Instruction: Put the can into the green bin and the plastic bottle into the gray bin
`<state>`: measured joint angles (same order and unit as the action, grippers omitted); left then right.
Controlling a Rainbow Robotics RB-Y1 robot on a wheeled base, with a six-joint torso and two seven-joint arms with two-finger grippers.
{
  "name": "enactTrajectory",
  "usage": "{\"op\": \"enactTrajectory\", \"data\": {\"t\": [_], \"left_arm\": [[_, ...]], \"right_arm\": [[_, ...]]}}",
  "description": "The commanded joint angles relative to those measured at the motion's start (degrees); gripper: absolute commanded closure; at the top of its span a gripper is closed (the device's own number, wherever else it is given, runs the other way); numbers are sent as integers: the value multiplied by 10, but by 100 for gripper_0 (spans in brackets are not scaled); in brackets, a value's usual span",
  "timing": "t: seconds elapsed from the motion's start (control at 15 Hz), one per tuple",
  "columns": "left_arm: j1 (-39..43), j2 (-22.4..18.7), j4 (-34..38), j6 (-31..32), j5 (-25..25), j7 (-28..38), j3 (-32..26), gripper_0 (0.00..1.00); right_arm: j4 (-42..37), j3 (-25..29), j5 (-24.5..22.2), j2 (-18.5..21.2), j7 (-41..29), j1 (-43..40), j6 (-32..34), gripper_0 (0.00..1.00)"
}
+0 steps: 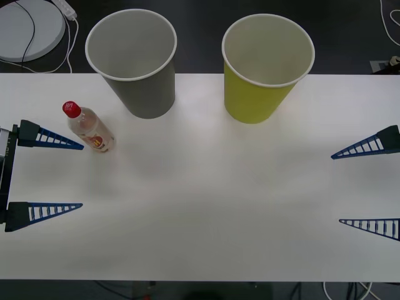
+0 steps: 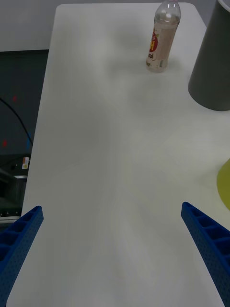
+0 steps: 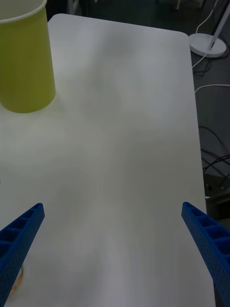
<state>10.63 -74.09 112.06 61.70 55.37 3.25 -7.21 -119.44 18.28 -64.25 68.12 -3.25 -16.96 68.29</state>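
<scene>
Both grippers sit closest to the camera, well above the white table point(image 1: 206, 206), one at each end. Left gripper point(image 1: 78, 176) has its blue ribbed fingers spread wide with nothing between them, and the right gripper point(image 1: 337, 187) is spread just as wide, also holding nothing and touching nothing.

Using the gray bin point(image 1: 132, 59) as the anchor: it stands upright at the far edge of the table, and the green bin point(image 1: 267, 65) stands upright beside it toward the robot's right, a clear gap between the two. The plastic bottle point(image 1: 89, 127) stands just off the gray bin on the robot's-left side and a bit nearer the robot, red cap up, close to the far finger of the left gripper but not touching it.

Views differ a fair bit. Right wrist view looks across the whole table and catches the bottle point(image 2: 163, 38) standing next to the gray bin's wall point(image 2: 213, 62), plus a sliver of green at the edge. Left wrist view gets the green bin point(image 3: 24, 62) instead, and past the table end a white round base point(image 3: 207, 45) with cables on the dark floor. Front view also shows a white disc point(image 1: 28, 28) with a cord behind the gray bin, off the table.
</scene>
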Motion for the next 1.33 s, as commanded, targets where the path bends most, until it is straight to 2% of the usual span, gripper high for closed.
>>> {"op": "enactTrajectory", "data": {"t": [0.07,0.27,0.4,0.53,1.0,1.33], "left_arm": [[0,0,0,0,0,0,0,0],[4,-1,-5,-1,2,0,6,0],[3,-21,-7,-2,-1,0,6,0],[8,-30,-25,-4,-22,-2,6,0],[38,7,-115,-26,-81,-19,2,0],[72,34,-171,-47,-84,-104,-26,0]], "right_arm": [[0,0,0,0,0,0,0,0],[0,0,0,0,0,0,0,0],[0,0,0,0,0,0,0,0],[0,0,0,0,0,0,0,0],[0,0,0,0,0,0,0,0],[0,0,0,0,0,0,0,0]]}}
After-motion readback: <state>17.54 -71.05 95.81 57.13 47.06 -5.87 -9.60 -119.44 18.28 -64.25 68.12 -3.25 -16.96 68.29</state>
